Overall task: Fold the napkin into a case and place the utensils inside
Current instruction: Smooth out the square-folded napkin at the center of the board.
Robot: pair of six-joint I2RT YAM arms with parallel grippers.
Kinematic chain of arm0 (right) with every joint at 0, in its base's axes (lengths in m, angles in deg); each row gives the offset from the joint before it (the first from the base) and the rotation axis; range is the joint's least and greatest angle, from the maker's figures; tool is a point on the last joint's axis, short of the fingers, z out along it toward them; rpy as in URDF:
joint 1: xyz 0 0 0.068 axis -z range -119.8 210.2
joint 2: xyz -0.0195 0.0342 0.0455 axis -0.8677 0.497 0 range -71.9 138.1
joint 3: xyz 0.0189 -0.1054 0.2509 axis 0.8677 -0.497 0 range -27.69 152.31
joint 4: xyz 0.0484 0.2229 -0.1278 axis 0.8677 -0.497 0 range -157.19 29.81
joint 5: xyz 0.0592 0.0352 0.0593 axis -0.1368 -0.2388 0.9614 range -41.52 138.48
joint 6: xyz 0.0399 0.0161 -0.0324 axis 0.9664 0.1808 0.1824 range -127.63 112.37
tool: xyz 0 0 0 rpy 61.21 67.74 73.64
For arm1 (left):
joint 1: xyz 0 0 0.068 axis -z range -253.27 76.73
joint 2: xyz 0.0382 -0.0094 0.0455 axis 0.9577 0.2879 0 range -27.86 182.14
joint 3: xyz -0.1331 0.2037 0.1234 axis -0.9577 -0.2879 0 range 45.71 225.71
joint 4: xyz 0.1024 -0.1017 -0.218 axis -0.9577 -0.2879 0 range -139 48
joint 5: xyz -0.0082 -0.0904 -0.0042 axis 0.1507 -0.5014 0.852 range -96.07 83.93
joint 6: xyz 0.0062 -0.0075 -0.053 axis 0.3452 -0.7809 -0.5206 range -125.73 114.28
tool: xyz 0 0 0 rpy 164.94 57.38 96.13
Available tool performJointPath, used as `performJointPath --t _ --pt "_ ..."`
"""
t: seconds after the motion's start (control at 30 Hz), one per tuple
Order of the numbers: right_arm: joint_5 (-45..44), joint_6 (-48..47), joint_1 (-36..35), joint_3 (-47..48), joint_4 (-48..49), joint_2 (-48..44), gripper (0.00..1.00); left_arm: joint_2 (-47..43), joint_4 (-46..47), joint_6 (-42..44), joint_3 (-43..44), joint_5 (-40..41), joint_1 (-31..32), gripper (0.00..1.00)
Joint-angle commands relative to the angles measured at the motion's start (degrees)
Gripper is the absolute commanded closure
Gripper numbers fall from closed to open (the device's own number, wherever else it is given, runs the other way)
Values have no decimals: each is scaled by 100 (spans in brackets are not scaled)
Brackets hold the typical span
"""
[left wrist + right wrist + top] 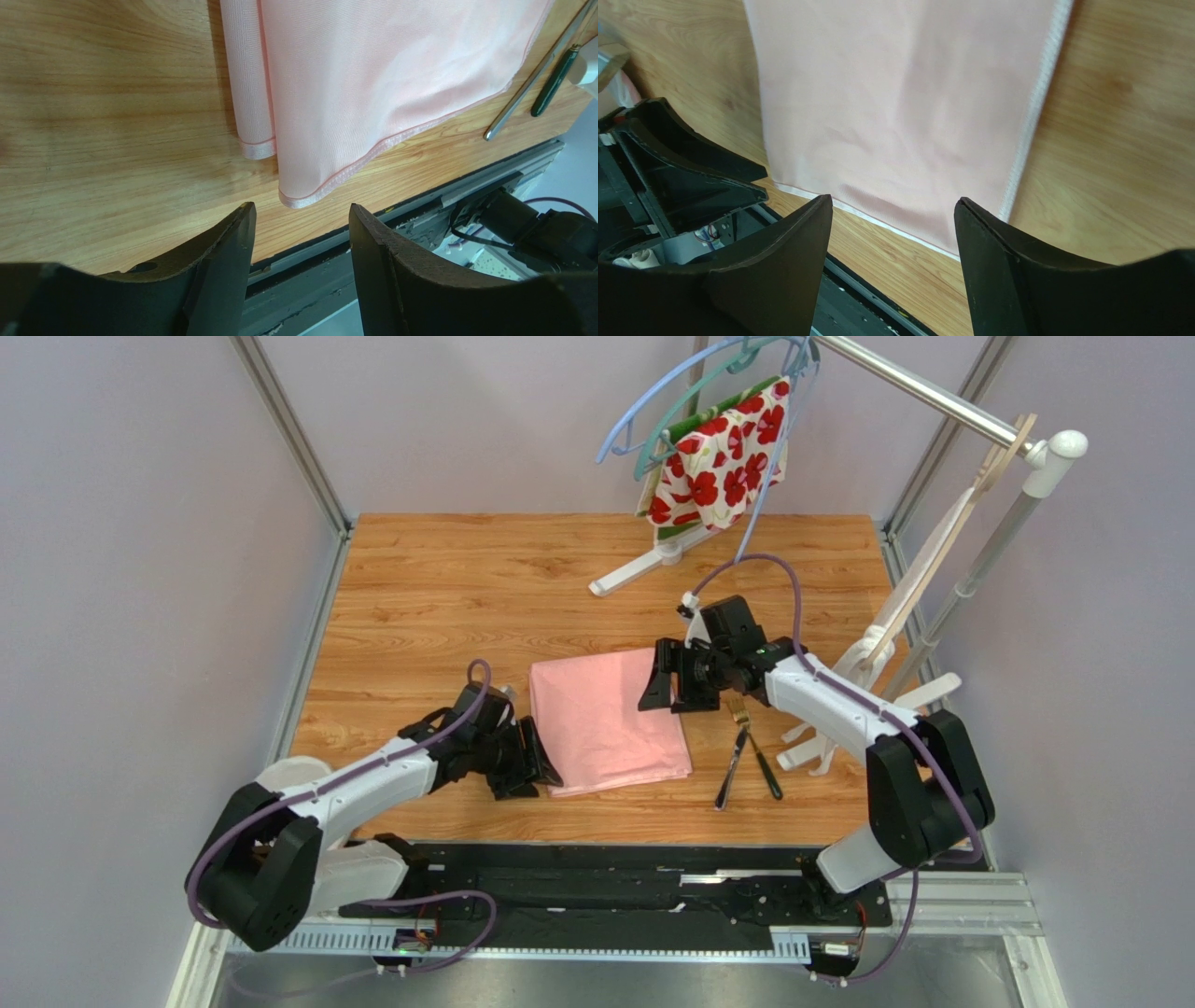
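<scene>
Top external view: left gripper [523,762] sits at the near-left corner of the napkin [610,717], and the right gripper [668,679] is at its far-right edge. In the left wrist view the left gripper [302,210] has its jaws spread fairly wide with nothing between them. Its fingertips [235,224] stop just short of the napkin [379,77] corner, with bare wood between. In the right wrist view the right gripper [892,204] is also spread wide and holds nothing. It is over the napkin [899,105], but clear of the cloth.

Counts:
- One light-pink napkin, lying flat on the table [421,602] near the middle. It is folded over, and two hemmed layers show at the near corner.
- Two utensils, just right of the napkin and not touching it. The fork [732,756] and the darker thin piece [766,770] meet at their far ends and splay apart toward the near edge.
- The left wrist view shows both, a silver handle [530,87] and a dark green one [554,82], side by side.
- One red-and-white floral cloth [723,462], hanging from a rack [919,389] at the far right.
- A few pale plastic hangers [659,399] on the same rack.

The surface is wood-grain board with a black rail along the near edge. Plain pale walls with metal frame posts on three sides.
</scene>
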Motion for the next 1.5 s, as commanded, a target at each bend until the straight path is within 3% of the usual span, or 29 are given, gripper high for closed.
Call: performJointPath --t 0.0,0.17,0.27,0.37,0.47,0.5,0.6,0.87,1.03,1.47 --pt "-222 -190 154 -359 -364 -330 31 251 489 -254 -28 -158 123 40" --pt "-318 -172 215 -676 -372 -374 31 568 1015 -315 -194 -201 132 42" --pt "-397 -41 294 -834 -390 -374 32 753 1192 -368 -265 -246 132 50" --pt "-538 170 329 -992 -478 -409 33 657 1123 -316 -326 -54 132 61" --pt "-538 530 295 -1220 -391 -506 43 227 1000 -228 -344 166 132 71" --pt "-538 592 277 -1264 -373 -541 44 165 973 -167 -335 185 132 79" --pt "-486 785 189 -1467 -285 -673 45 32 920 -166 -353 264 132 90" --pt "-511 1154 -136 -1818 84 -586 48 243 1236 -228 -449 44 132 92" --pt "-1213 1357 -364 -1793 155 -410 51 59 1193 -298 -572 176 132 100" --pt "-2839 2225 -1225 -1300 -688 179 54 -20 1483 -359 -775 79 124 100"
